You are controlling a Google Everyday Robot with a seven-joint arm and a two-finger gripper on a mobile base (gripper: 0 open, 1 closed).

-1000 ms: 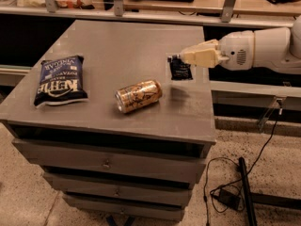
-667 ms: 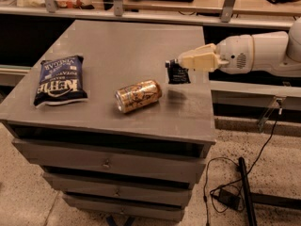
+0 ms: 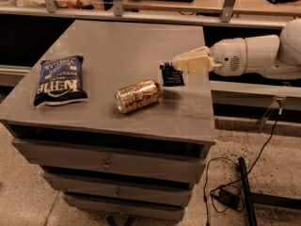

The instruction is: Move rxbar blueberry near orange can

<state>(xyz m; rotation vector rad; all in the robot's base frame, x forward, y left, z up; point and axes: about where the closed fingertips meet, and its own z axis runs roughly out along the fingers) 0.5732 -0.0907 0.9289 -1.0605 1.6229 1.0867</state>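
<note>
The orange can (image 3: 138, 95) lies on its side near the front middle of the grey cabinet top (image 3: 127, 46), silver rim toward the left. The rxbar blueberry (image 3: 172, 75), a small dark navy bar with a white label, is at my gripper (image 3: 175, 63) just right of the can and slightly above the surface. My gripper is opening at the bar's top edge. The cream fingers reach in from the right on a white arm (image 3: 254, 55).
A large blue chip bag (image 3: 59, 80) with white lettering lies at the left of the cabinet top. The cabinet's right edge is close under the gripper. Drawers are below. A black cable and adapter (image 3: 230, 197) lie on the floor at the right.
My gripper has moved left with the rxbar blueberry, bringing it closer to the orange can. The can and chip bag have not moved.
</note>
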